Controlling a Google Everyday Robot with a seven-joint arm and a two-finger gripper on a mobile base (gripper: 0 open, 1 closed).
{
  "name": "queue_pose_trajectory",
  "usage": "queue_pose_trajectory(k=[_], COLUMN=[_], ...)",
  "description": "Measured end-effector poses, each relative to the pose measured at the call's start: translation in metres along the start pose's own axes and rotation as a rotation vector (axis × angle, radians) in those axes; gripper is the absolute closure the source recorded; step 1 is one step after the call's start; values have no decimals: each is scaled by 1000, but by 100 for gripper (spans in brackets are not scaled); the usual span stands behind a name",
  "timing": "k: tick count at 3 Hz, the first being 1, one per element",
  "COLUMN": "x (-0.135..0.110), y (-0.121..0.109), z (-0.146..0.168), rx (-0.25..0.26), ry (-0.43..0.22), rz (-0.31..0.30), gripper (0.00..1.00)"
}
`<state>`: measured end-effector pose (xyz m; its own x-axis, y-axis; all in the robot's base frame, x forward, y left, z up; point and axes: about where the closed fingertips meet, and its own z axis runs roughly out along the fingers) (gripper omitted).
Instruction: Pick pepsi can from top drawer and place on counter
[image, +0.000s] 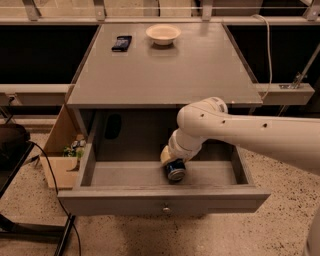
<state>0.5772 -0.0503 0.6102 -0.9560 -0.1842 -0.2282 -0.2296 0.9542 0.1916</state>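
The top drawer (125, 196) stands pulled out below the counter (165, 75). The pepsi can (175, 171) is inside it, right of the middle and near the front panel, tilted so its silver end faces the camera. My gripper (171, 161) reaches down into the drawer from the right and sits directly on the can's upper end, mostly hidden behind the white wrist. A cream-coloured part of the gripper shows just left of the can.
A white bowl (163, 34) and a flat black device (122, 43) lie at the counter's far edge. A dark object (113, 126) rests at the drawer's back left. A cardboard box (59, 167) and a black cable (55, 172) are on the floor to the left.
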Motion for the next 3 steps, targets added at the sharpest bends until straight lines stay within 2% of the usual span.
queue_pose_trajectory(k=[1,3], x=[0,5], y=[0,12], z=[0,-30], rx=[0,30], ry=[0,-14], rz=[0,-40], gripper=[100,100])
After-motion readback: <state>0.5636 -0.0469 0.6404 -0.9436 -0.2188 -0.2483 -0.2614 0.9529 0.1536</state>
